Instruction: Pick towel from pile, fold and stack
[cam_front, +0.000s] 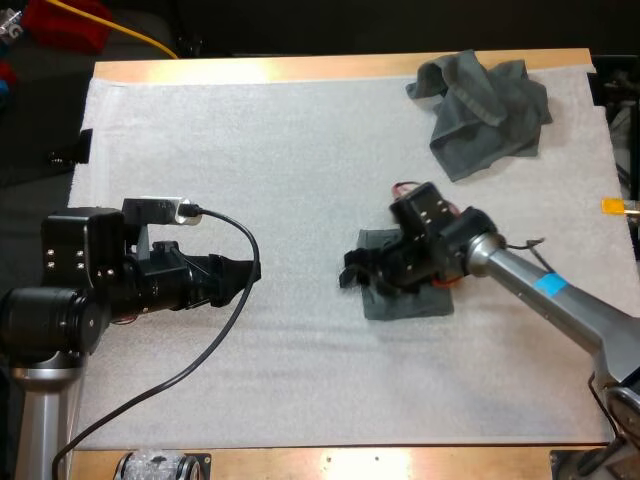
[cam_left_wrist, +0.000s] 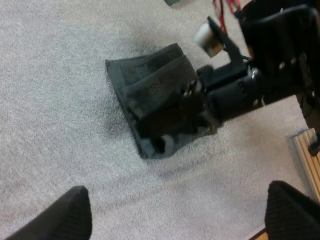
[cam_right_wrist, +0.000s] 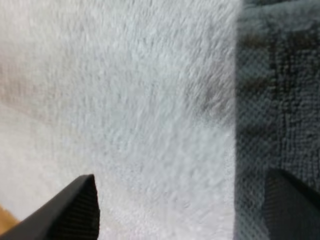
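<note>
A folded dark grey-green towel (cam_front: 410, 300) lies on the white mat (cam_front: 250, 150) just right of the middle. My right gripper (cam_front: 352, 273) hangs low over the towel's left edge, open: one finger (cam_right_wrist: 292, 202) is above the towel (cam_right_wrist: 277, 100), the other (cam_right_wrist: 75, 210) above bare mat. A crumpled towel (cam_front: 483, 108) sits at the far right corner. My left gripper (cam_front: 243, 280) hovers over the mat at the left and points toward the folded towel (cam_left_wrist: 150, 82). It (cam_left_wrist: 177, 212) is open and holds nothing. In that view the right gripper (cam_left_wrist: 172, 120) covers part of the towel.
Bare mat stretches between the two grippers and across the far left. The wooden table edge (cam_front: 330, 462) runs along the front.
</note>
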